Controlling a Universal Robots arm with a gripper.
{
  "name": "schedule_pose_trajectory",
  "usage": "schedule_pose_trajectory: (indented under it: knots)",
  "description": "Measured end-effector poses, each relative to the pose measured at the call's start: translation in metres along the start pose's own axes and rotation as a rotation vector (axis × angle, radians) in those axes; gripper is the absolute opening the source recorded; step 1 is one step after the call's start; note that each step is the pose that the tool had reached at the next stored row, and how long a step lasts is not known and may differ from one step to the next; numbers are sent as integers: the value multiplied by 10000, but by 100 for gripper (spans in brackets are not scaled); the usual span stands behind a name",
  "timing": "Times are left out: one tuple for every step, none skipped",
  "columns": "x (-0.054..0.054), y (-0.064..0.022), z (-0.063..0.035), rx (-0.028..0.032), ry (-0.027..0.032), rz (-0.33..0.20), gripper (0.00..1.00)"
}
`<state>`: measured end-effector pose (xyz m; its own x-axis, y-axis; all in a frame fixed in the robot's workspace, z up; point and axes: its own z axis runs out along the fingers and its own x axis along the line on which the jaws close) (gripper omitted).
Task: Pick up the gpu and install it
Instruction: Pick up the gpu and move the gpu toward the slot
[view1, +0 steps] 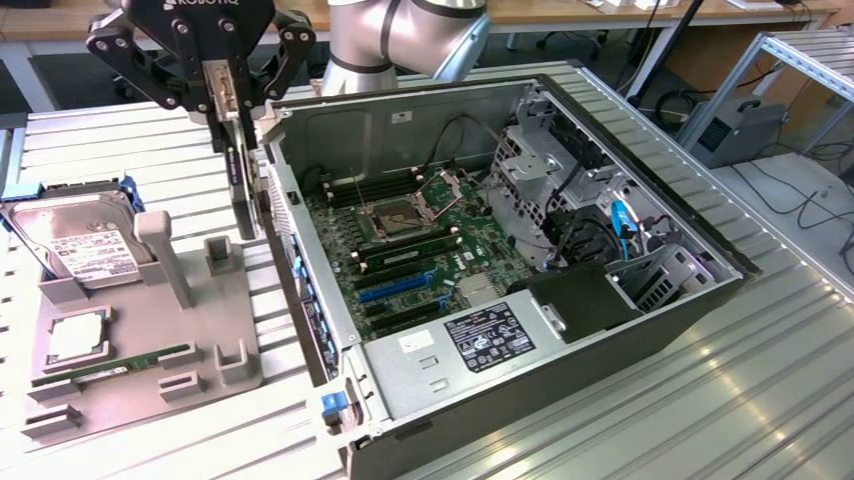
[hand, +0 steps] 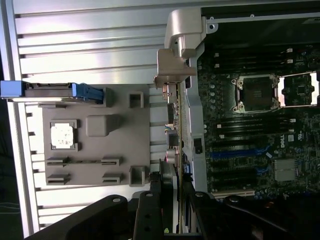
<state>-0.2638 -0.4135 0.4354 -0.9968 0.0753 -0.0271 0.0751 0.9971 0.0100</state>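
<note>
My fingers (hand: 148, 212) are clamped on the top edge of the gpu (view1: 243, 190). It hangs upright, edge down, between the grey parts tray (view1: 120, 395) and the near wall of the open computer case (view1: 360, 125). Beyond that wall lies the motherboard (view1: 414, 265).

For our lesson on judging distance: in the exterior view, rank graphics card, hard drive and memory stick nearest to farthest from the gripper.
1. Graphics card, held in the gripper.
2. Hard drive, far end of the tray.
3. Memory stick, tray's near end.
</note>
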Motion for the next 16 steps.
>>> schedule_pose_trajectory:
  knots:
    - [-4, 0, 0, -1, 0, 0, 27]
    - [-7, 1, 0, 0, 0, 0, 27]
    - [-17, 1, 1, 0, 0, 0, 27]
    - [-22, 2, 1, -1, -1, 0, 27]
    - [-26, 2, 1, -1, 0, 0, 27]
    - [-31, 2, 1, -1, 0, 1, 27]
    - [-34, 3, 1, 0, 0, 1, 27]
    - [-39, 3, 1, 0, 0, 0, 27]
    - [-42, 3, 1, -1, 0, 0, 27]
    - [-46, 4, 1, 0, 0, 1, 27]
    - [-52, 4, 1, -1, 0, 0, 27]
    - [-56, 4, 2, 0, 0, 0, 27]
    - [-60, 5, 1, 0, 1, 0, 27]
    - [-65, 5, 2, -1, 0, 0, 27]
    - [-69, 5, 2, 0, 0, 0, 27]
    - [-78, 6, 2, 0, 0, 0, 27]
